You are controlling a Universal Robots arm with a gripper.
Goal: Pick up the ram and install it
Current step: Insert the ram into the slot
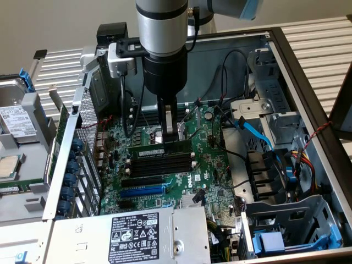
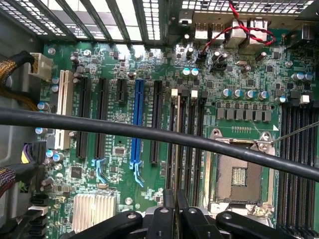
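In the exterior view the ram [image 1: 159, 147], a long thin green stick, lies level in the open computer case. It sits right at one of the nearer black memory slots [image 1: 162, 163] on the green motherboard [image 1: 212, 165]. My gripper [image 1: 170, 132] comes straight down from above and is shut on the ram near its middle. Whether the stick sits in the slot or just above it, I cannot tell. In the wrist view the ram [image 2: 178, 114] shows edge-on as a thin pale line running away from my gripper [image 2: 175, 201], parallel to the slots.
A blue slot [image 1: 142, 191] and the power supply [image 1: 137, 234] lie nearer the camera. The CPU socket [image 2: 239, 172] is beside the memory slots. A black cable [image 2: 99, 124] crosses the wrist view. Loose cables and a drive cage [image 1: 286, 220] fill the exterior view's right.
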